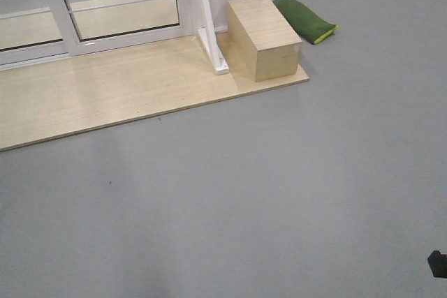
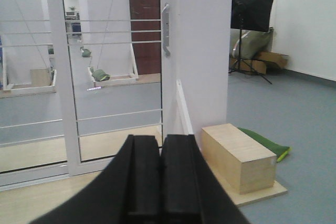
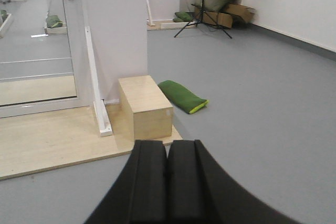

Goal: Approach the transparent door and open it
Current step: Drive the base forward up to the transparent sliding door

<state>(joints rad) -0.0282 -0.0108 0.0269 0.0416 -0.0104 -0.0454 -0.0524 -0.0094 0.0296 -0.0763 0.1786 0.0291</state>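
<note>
Both grippers are closed and empty, left gripper and right gripper alike; the transparent door stands well ahead, its upright handle in line with the left gripper, so the left arm appears nearer.

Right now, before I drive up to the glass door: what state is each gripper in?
Left gripper: shut, fingers pressed together, holding nothing.
Right gripper: shut, fingers pressed together, holding nothing.

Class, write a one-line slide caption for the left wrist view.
Closed black left gripper faces the white-framed transparent glass door with its grey curved handle, a pale wooden box nearby.
</note>
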